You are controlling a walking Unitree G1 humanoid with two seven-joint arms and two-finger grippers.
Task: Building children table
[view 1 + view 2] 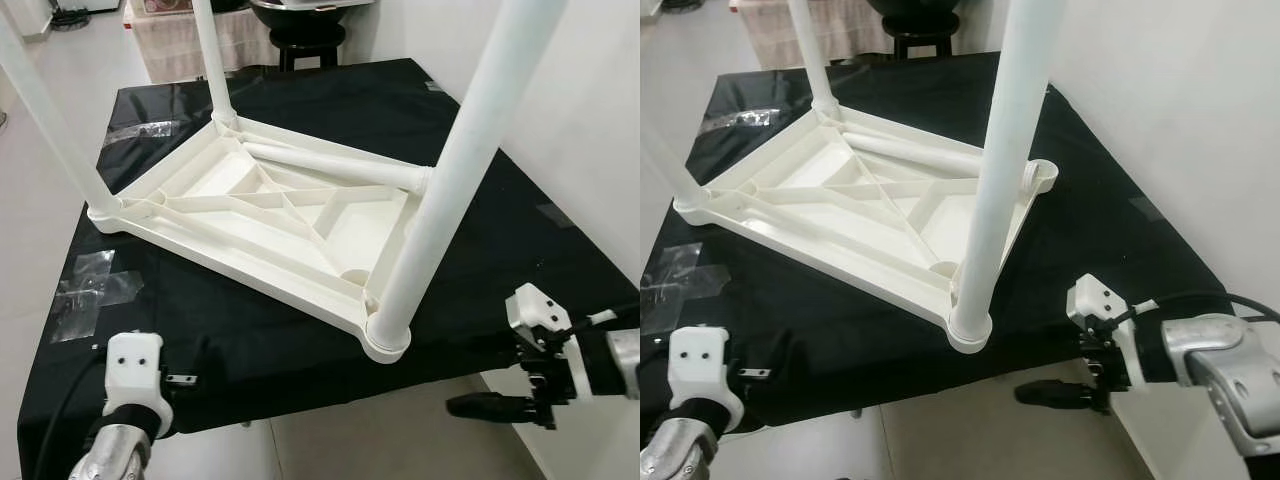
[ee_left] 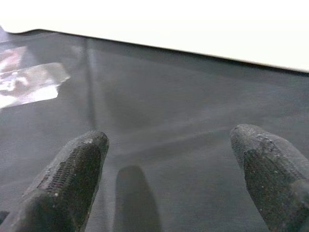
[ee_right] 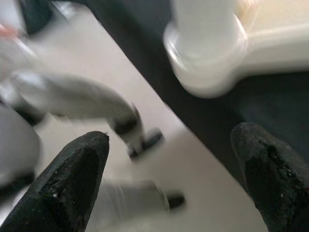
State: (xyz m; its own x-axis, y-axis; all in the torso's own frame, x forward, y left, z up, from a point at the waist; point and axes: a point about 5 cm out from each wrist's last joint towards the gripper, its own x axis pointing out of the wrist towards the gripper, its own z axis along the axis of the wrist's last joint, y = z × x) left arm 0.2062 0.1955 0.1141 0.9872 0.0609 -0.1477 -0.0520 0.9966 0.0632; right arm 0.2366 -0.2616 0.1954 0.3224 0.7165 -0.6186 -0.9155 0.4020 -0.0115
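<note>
- Black cloth (image 1: 300, 350) covers a work surface standing on a pale tiled floor (image 1: 380, 440), with a white wall on the right. In the left eye view a white plastic children's table (image 1: 270, 215) lies upside down across the middle of the cloth, ribbed underside up. Three legs stand upright in its corner sockets: one at the near corner (image 1: 450, 170), one at the left corner (image 1: 45, 115), one at the far corner (image 1: 212, 55). A fourth leg (image 1: 335, 165) lies loose across the underside near the far-right edge. Clear tape patches (image 1: 90, 290) sit on the cloth by the left edge.
- Right eye view: the empty socket (image 1: 1040, 175) shows at the table's right corner. The right gripper (image 1: 1065, 395) hangs off the near edge of the cloth over the floor. The left arm (image 1: 695, 390) is at the near left corner.
- Left wrist view: the left gripper (image 2: 169, 159) hovers just over the cloth, fingers spread wide, nothing between them.
- Right wrist view, blurred: the right gripper's fingers (image 3: 72, 179) are spread wide and empty, the near leg's socket ahead of them.
</note>
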